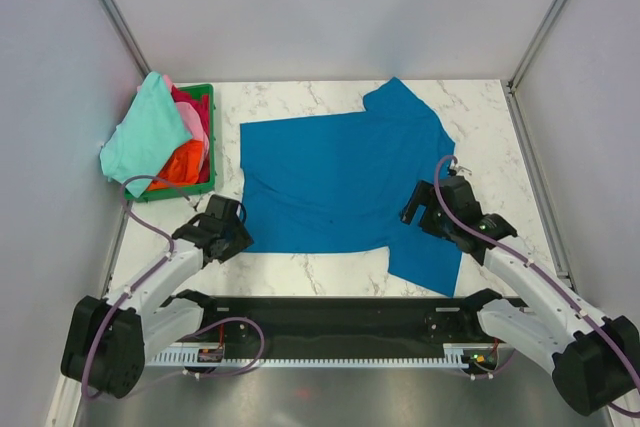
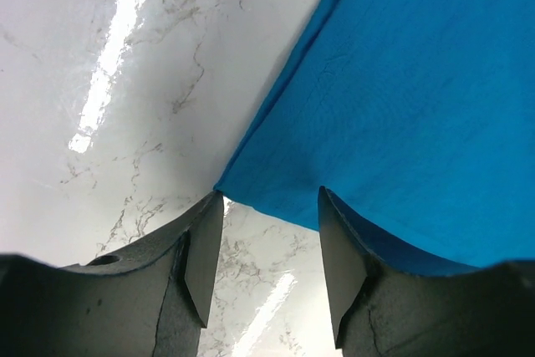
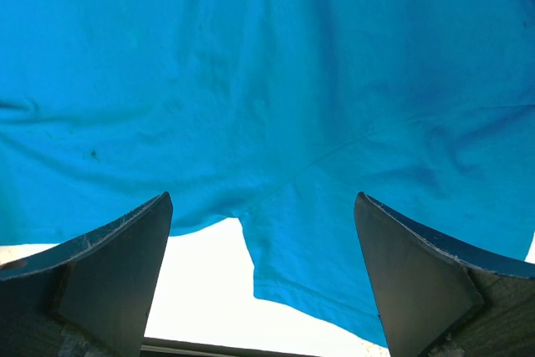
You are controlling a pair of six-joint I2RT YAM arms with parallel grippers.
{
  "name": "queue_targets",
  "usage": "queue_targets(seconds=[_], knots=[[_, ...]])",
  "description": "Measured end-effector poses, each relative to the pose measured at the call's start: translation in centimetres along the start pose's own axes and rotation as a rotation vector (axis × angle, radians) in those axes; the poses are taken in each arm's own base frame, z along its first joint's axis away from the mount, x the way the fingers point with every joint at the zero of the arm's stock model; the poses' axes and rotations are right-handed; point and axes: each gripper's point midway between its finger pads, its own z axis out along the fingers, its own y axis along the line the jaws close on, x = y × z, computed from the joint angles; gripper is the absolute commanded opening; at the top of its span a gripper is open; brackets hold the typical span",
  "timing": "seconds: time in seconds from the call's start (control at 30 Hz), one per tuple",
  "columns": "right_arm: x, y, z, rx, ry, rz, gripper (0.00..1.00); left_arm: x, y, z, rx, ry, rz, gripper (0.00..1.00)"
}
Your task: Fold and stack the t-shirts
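Top external: bright blue t-shirt [image 1: 340, 182] lies flat on marble table [image 1: 330, 272], long axis L-R, hem end by left gripper [image 1: 238, 232], sleeve end by right gripper [image 1: 418, 209]. Left wrist cam: jaws partly open, nothing held, hem corner [image 2: 224, 191] just ahead of the tips, cloth running off fwd-right. Right wrist cam: jaws spread wide, empty, near sleeve [image 3: 318, 273] directly ahead. Each arm's nearer its own end, so prob a two-point pinch next. Other t-shirts [image 1: 150, 137] heaped in green basket [image 1: 178, 191], beyond left gripper.
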Motion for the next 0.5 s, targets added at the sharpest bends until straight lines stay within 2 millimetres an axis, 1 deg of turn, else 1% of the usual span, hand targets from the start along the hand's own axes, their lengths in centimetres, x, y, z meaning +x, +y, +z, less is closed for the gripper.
queue_targets(seconds=[0.1, 0.17, 0.2, 0.3, 0.33, 0.37, 0.4, 0.5], knots=[[0.2, -0.2, 0.2, 0.007, 0.007, -0.002, 0.98, -0.1, 0.1, 0.0, -0.005, -0.008, -0.012, 0.54], [0.3, -0.2, 0.2, 0.010, 0.010, -0.002, 0.98, -0.2, 0.1, 0.1, -0.008, -0.013, -0.017, 0.50], [0.3, -0.2, 0.2, 0.010, 0.010, -0.003, 0.98, -0.3, 0.1, 0.1, -0.009, -0.016, -0.017, 0.39], [0.3, -0.3, 0.2, 0.012, 0.011, -0.003, 0.98, -0.4, -0.1, 0.3, -0.002, -0.024, -0.023, 0.19], [0.3, -0.4, 0.2, 0.017, 0.010, -0.003, 0.98, -0.4, -0.2, 0.4, 0.002, -0.026, -0.025, 0.09], [0.3, -0.5, 0.2, 0.023, 0.010, -0.003, 0.98, -0.5, -0.3, 0.5, 0.007, -0.029, -0.025, 0.04], [0.4, -0.7, 0.2, 0.032, 0.011, -0.002, 0.98, -0.6, -0.4, 0.5, 0.012, -0.033, -0.024, 0.02], [1.2, -1.4, 0.4, 0.058, 0.027, 0.007, 0.98, -1.1, -0.6, 0.5, 0.023, -0.054, -0.019, 0.02]])
